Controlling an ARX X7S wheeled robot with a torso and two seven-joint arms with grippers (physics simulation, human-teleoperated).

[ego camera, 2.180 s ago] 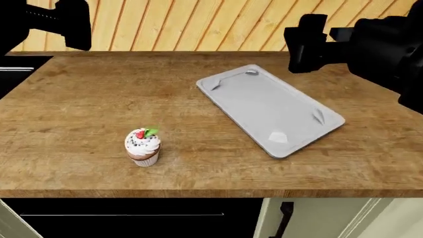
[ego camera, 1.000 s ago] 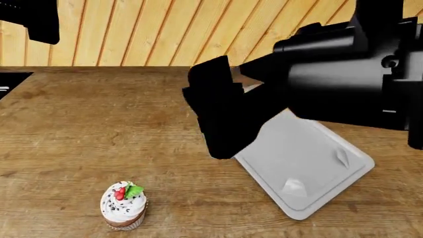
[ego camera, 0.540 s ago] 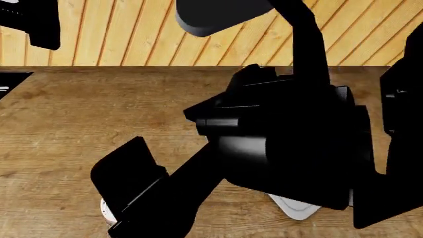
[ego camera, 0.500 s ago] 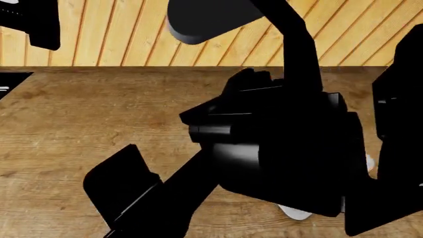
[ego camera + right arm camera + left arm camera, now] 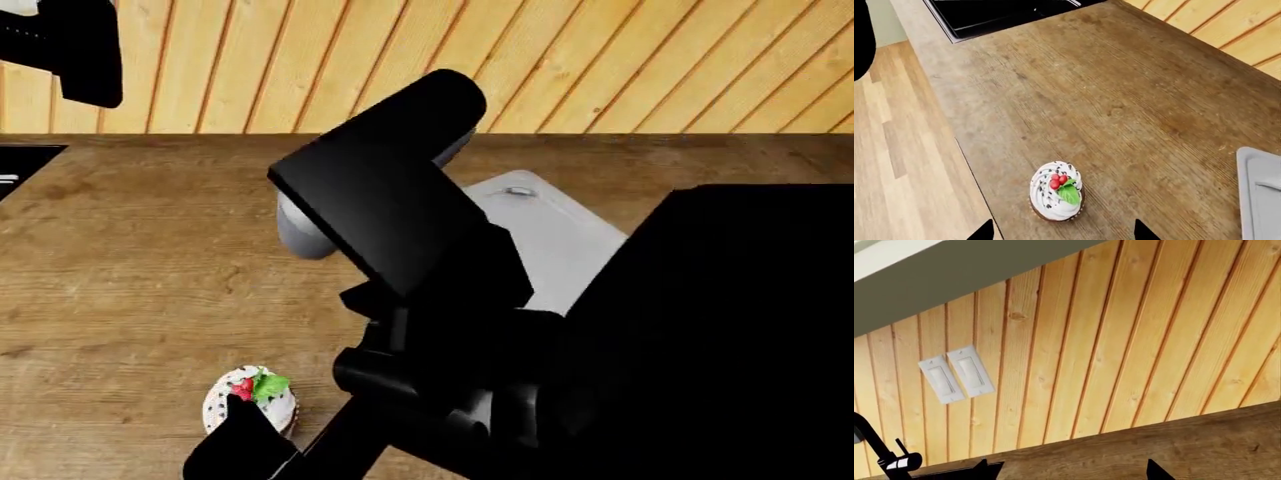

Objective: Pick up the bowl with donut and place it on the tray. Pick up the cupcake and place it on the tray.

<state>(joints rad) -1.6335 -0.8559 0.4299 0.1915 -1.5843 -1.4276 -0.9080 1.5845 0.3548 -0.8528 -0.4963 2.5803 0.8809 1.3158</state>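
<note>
The cupcake (image 5: pixel 1055 197) stands upright near the counter's (image 5: pixel 1121 100) front edge, well apart from the tray (image 5: pixel 1261 192). It looks light, with soft frosting, so grip the wrapper. The right gripper (image 5: pixel 1061 231) is spread just beside it; the left probably too.

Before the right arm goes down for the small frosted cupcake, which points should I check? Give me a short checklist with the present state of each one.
1. Small white-frosted cupcake stands upright on the wooden counter: ok.
2. Cupcake lies between the right gripper's fingertips in the right wrist view: ok, roughly centred, gripper above it and not touching.
3. Right gripper open enough: cannot tell, only two dark tips show.
4. Flat light-grey rectangular tray has free room: cannot tell, the right arm hides most of it in the head view.
5. Wooden bowl with donut located: not ok, in no view.
6. Left gripper out of the way: ok, it faces the plank wall.
</note>
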